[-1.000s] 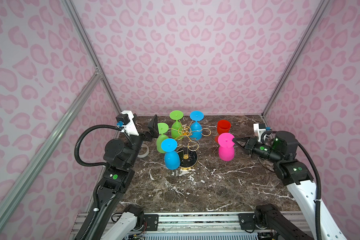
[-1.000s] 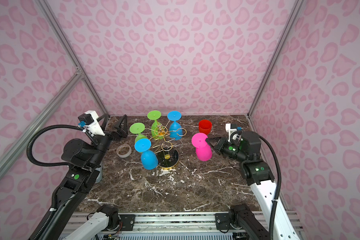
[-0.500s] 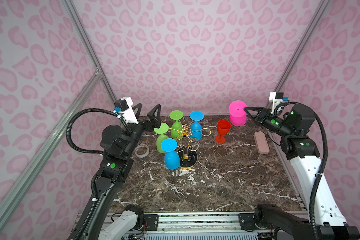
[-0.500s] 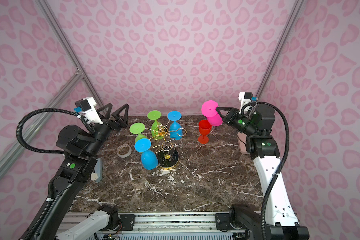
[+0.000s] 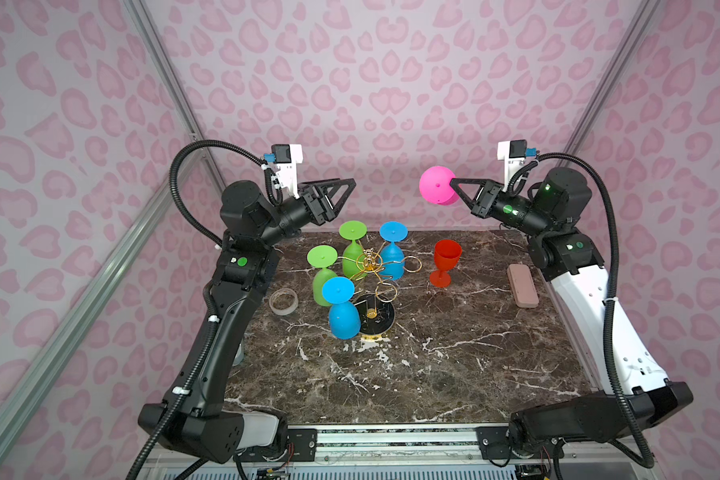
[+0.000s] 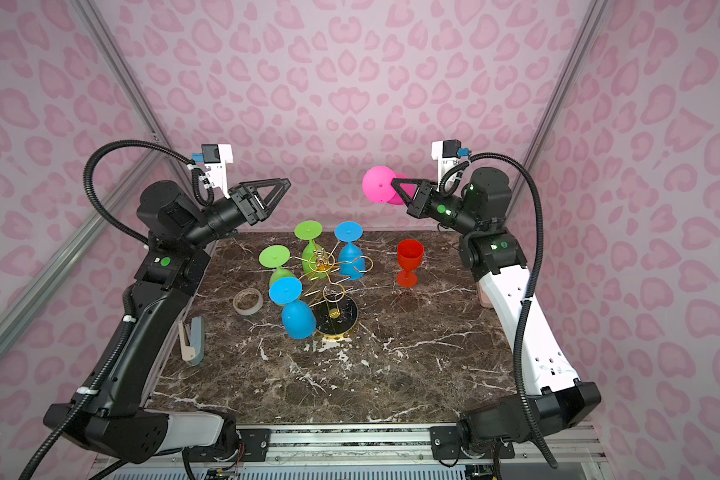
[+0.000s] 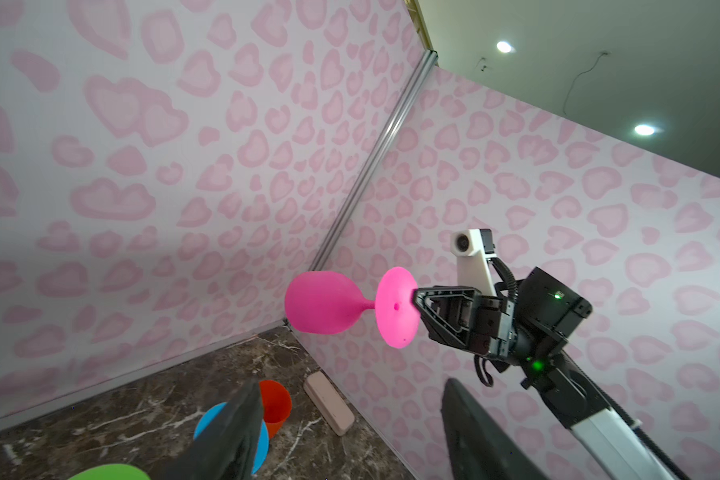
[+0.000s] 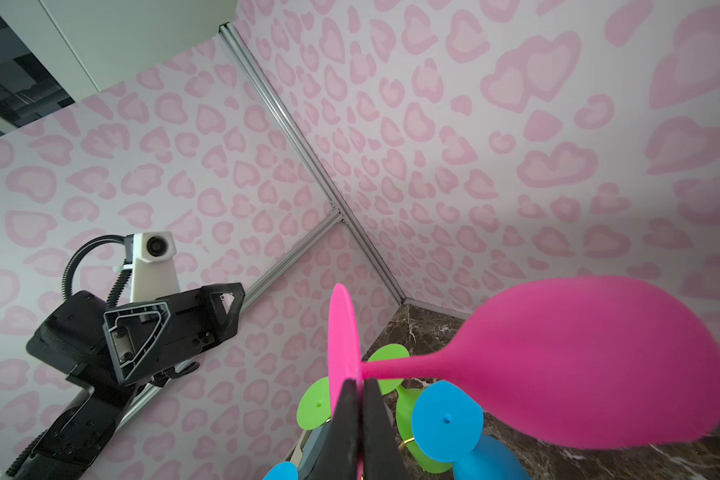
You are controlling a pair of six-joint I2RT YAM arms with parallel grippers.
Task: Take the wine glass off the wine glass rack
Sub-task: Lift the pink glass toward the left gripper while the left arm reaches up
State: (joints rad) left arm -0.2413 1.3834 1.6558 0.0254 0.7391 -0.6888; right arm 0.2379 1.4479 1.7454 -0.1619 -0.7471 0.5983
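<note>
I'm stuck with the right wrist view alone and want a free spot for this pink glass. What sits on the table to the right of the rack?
Observer: A red wine glass stands upright on the table, right of the wine glass rack and clear of it.
Operator: Anything beyond it?
Observer: A flat pink case lies near the table's right edge.
Operator: And left of the rack?
Observer: A roll of tape lies flat there.
</note>
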